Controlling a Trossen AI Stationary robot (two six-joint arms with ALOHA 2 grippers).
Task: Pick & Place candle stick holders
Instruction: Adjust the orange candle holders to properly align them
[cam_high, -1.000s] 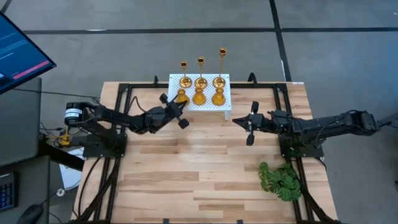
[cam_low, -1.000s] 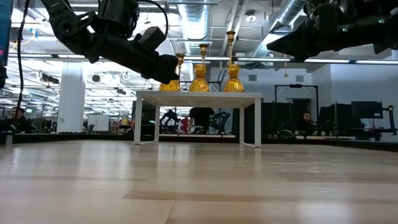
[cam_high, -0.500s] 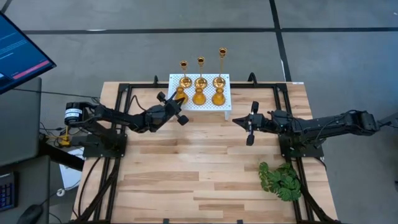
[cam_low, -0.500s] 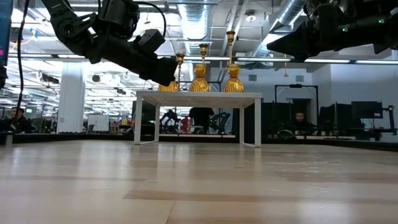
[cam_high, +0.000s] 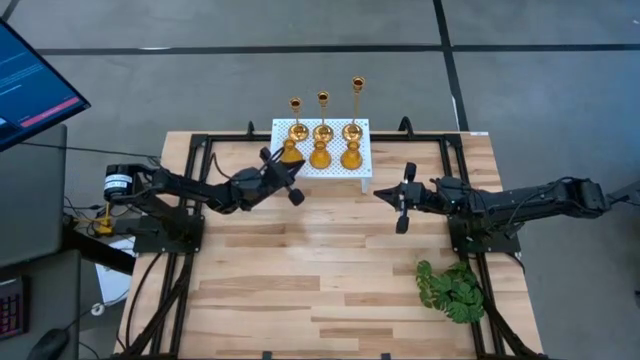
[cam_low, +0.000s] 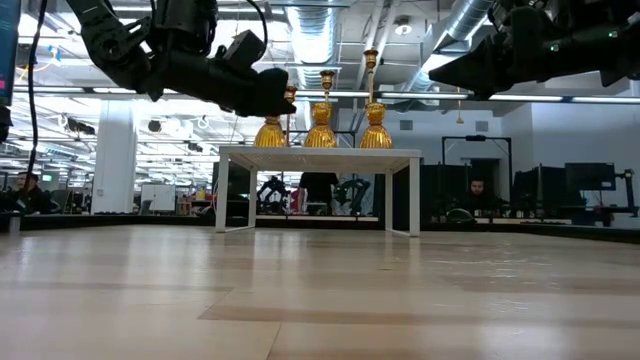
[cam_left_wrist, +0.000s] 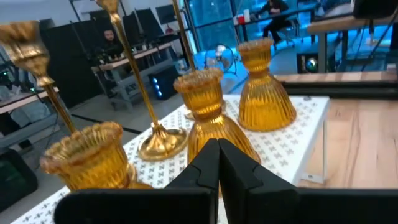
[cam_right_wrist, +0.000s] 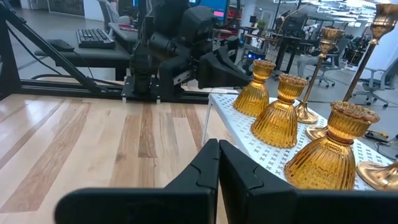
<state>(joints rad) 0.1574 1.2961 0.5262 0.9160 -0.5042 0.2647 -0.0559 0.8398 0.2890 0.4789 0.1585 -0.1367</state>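
Six gold candle stick holders stand on the white perforated stand (cam_high: 364, 175) at the table's far middle. Three slim sticks (cam_high: 323, 100) stand in the back row, and three squat ribbed ones (cam_high: 320, 156) in the front row. My left gripper (cam_high: 290, 166) is shut. It hovers at the stand's near left corner, beside the left squat holder (cam_left_wrist: 93, 155), with its tips over the stand (cam_left_wrist: 217, 148). My right gripper (cam_high: 379, 195) is shut and empty. It hangs above the table to the right of the stand, pointing at the holders (cam_right_wrist: 283, 115).
A green leafy plant (cam_high: 452, 288) lies on the table at the near right. Black frame rails (cam_high: 200, 200) run along both sides of the table. Bare wood lies between the two arms and toward the near edge. People sit at desks in the room behind.
My left gripper has risen and tipped more level in front of the holders. The left squat holder, partly hidden behind it before in the low view, now shows slightly more below it. My right gripper has kept still.
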